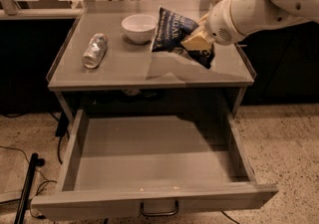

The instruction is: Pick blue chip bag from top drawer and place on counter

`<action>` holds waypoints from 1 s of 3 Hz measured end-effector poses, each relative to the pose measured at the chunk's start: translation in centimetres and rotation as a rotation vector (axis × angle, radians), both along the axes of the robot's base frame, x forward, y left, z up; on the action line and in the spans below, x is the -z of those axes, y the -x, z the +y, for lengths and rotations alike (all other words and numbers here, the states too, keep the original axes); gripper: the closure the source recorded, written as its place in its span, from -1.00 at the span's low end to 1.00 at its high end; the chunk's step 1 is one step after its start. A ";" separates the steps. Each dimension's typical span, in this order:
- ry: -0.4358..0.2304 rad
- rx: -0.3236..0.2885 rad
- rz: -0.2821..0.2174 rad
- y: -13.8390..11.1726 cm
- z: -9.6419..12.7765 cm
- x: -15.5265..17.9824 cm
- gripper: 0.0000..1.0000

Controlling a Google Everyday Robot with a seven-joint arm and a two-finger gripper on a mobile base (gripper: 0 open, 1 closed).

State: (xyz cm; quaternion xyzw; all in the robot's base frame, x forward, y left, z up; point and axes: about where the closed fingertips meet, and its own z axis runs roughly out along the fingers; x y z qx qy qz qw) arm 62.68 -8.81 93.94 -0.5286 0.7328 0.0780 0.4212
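Blue chip bag (171,28) hangs in the upper middle of the frame, over the worktop (124,71), just right of a white bowl (139,26). Its long axis slants from upper left to lower right and its printed face is turned to the camera. The white arm reaches in from the upper right. The gripper (197,44) holds the bag's right side, jaws pinching the foil. The top drawer (154,156) stands pulled out below.

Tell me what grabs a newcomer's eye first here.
The robot's hand grips the blue chip bag over the counter, just beside a white bowl. Below, the top drawer stands pulled wide open. A crushed bottle lies on the counter's far side from the hand.
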 end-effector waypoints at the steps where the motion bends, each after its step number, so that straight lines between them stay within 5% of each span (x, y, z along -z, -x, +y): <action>1: -0.038 0.035 0.032 -3.6 -1.2 2.5 1.00; 3: -0.016 0.030 0.042 -4.7 0.1 5.5 1.00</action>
